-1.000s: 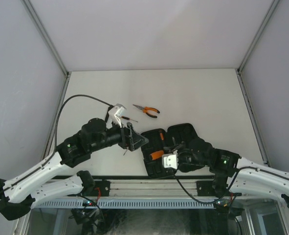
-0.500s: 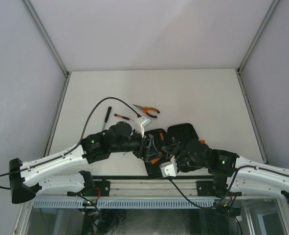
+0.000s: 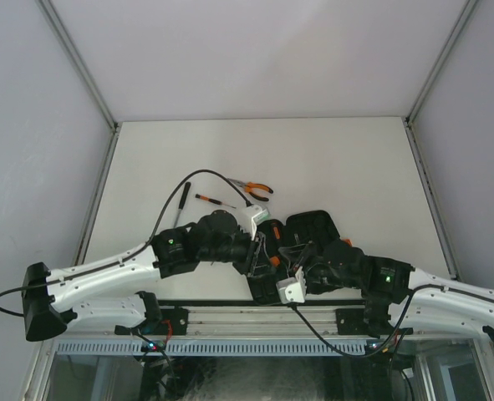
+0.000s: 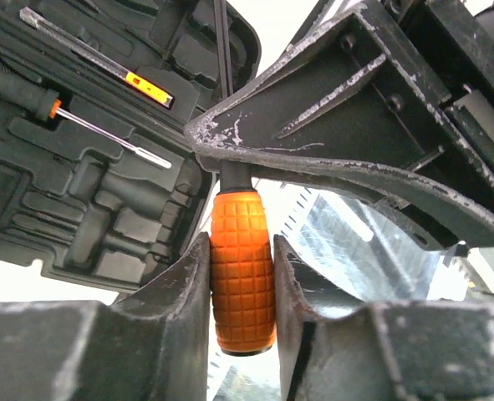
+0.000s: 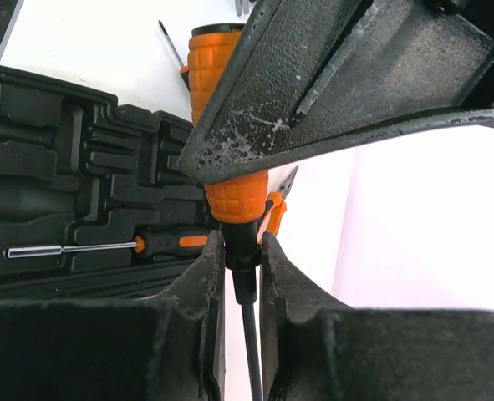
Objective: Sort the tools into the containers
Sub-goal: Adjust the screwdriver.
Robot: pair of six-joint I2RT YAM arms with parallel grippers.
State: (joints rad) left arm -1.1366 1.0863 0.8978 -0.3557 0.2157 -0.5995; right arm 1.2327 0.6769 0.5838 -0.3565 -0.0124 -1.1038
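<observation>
One thick screwdriver with an orange gridded handle point(image 4: 242, 284) is held by both grippers above the open black case point(image 3: 318, 227). My left gripper point(image 4: 241, 251) is shut on the orange handle. My right gripper point(image 5: 241, 246) is shut on the screwdriver's black neck point(image 5: 243, 251), just below the handle point(image 5: 221, 67), with the shaft running down between its fingers. In the top view the two grippers meet over the case's left half: left gripper point(image 3: 262, 249), right gripper point(image 3: 290, 261). A thin screwdriver point(image 4: 104, 125) lies in a moulded slot of the case point(image 4: 104, 217).
Needle-nose pliers point(image 3: 256, 190) and a thin screwdriver point(image 3: 211, 199) lie on the white table point(image 3: 355, 159) behind the case. Another slim tool with an orange label point(image 4: 104, 63) rests in the case. The left arm's cable point(image 3: 188, 177) loops over the table.
My left arm swung right from the table to the case and shut on the orange handle. The right gripper kept its hold and shifted only slightly.
</observation>
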